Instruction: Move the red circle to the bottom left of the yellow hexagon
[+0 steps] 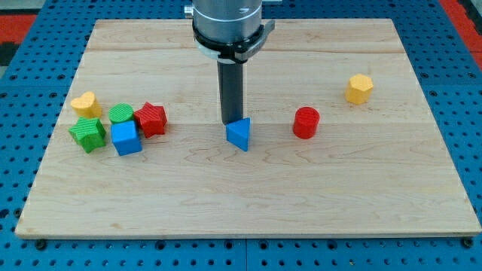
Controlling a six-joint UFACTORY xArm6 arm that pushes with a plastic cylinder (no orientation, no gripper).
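Red circle [306,123] sat right of centre on tabletop [248,196], already lower-left of yellow hexagon [360,89], apart. No claw fitted; nothing held. My tip [230,123] rested just behind blue triangle [239,134], left of circle. Best approach judged: skirt triangle, reach circle's left, nudge gently rightward. Left cluster stayed irrelevant: yellow heart [85,102], green blocks [88,133], blue cube [126,138], red block [152,119].

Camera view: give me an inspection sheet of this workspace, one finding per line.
Surface: wooden board, lying flat.
Job's things: red circle sits left of and below the yellow hexagon, apart from it.
Clutter: blue triangle mid-board; yellow heart, green circle, red star, green star and blue cube clustered at the view's left.
Grippers: none; my tip is just behind the blue triangle, left of the red circle.
Cables: nothing seen.
Surroundings: blue perforated base.
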